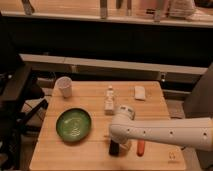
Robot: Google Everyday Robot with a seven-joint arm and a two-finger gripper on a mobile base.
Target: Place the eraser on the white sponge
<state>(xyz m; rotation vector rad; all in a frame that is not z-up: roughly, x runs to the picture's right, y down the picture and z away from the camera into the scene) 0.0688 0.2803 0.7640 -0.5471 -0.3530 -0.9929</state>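
Wooden table (pixel 150 112) in a dim room, with a dark wall and a long shelf behind it. A white robot arm (pixel 170 134) reaches in from the right as I look. Its gripper (pixel 118 142) points down near the front edge of the table. The fingers are spread wide apart. The eraser (pixel 114 151), a small black block, is right under the gripper. I cannot tell if the fingers touch it.

Just beside the gripper, on the arm's side, lies an orange carrot thing (pixel 141 147). The white sponge (pixel 139 92) is well apart from the gripper, toward the back of the table. A white bottle figure (pixel 109 100) stands behind the gripper. A green plate (pixel 73 124) sits near the gripper on the other side. A white cup (pixel 64 87) stands beyond the plate, far from the gripper.
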